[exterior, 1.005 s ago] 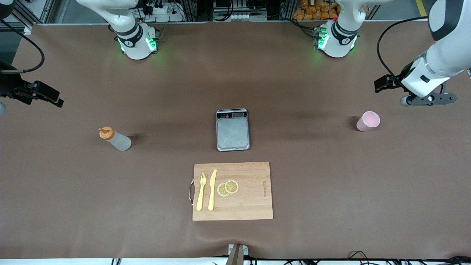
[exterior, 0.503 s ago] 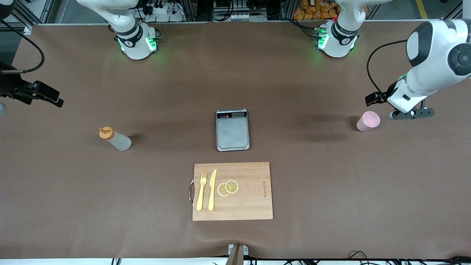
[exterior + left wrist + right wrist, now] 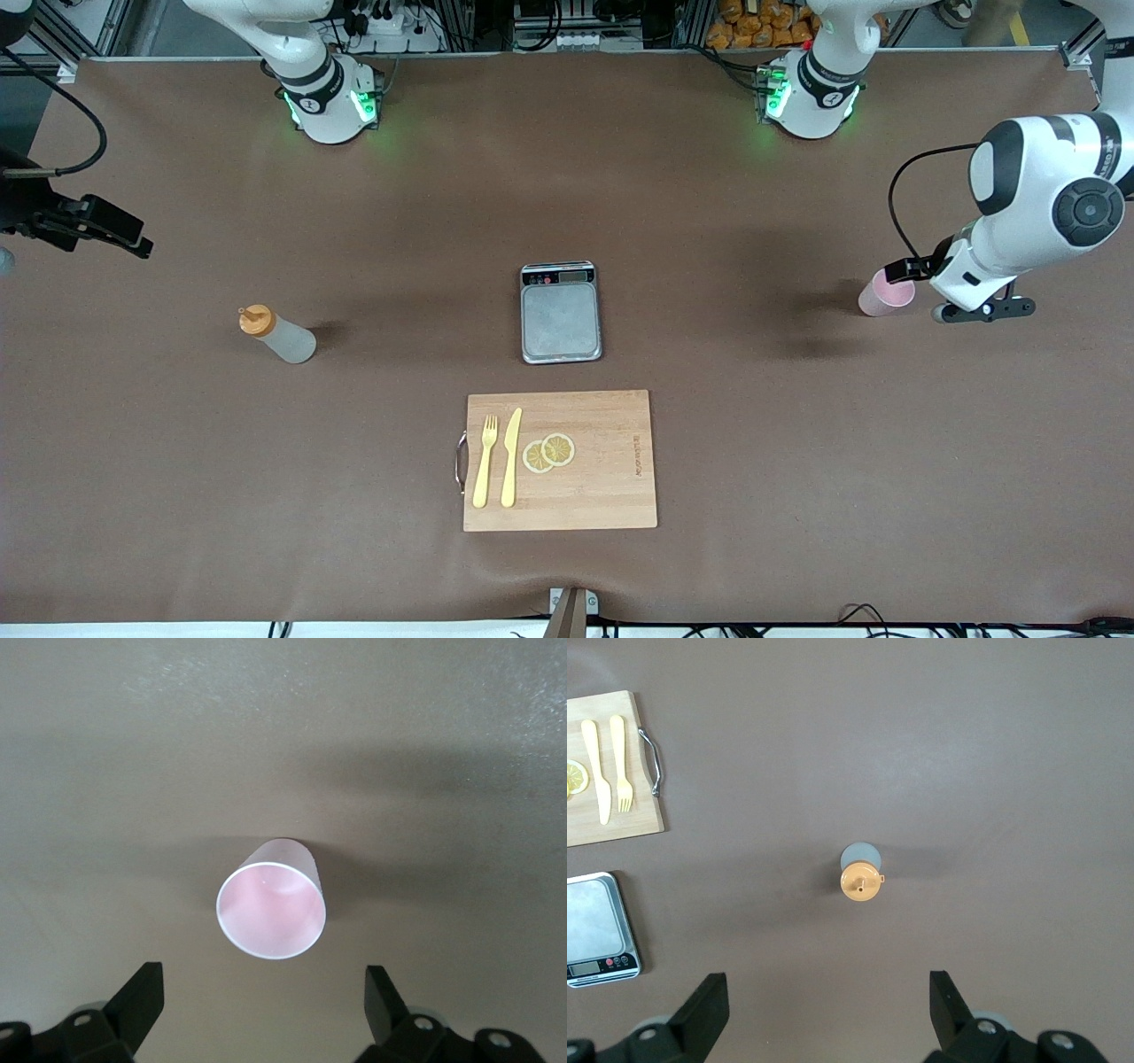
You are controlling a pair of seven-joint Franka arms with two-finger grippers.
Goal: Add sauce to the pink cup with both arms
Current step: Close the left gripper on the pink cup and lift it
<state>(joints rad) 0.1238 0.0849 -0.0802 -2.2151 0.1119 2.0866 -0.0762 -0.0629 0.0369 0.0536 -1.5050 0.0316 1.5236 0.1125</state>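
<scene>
The pink cup [image 3: 881, 298] stands upright and empty toward the left arm's end of the table. It also shows in the left wrist view [image 3: 271, 909]. My left gripper [image 3: 263, 979] is open and well above the cup, apart from it; in the front view [image 3: 982, 310] a black part of the wrist covers part of the cup's rim. The squeeze bottle [image 3: 278, 336] with the orange cap stands toward the right arm's end. My right gripper [image 3: 828, 1010] is open and empty, high above the table with the bottle [image 3: 861, 875] below it.
A grey scale [image 3: 561, 312] sits mid-table. Nearer the camera lies a wooden cutting board [image 3: 602, 496] with a yellow fork [image 3: 484, 461], a yellow knife [image 3: 510, 456] and lemon slices [image 3: 548, 451]. The scale [image 3: 595, 926] and board [image 3: 638, 806] also show in the right wrist view.
My left arm has swung down and in toward the pink cup, ending above it. The right arm, bottle and cup have not moved.
</scene>
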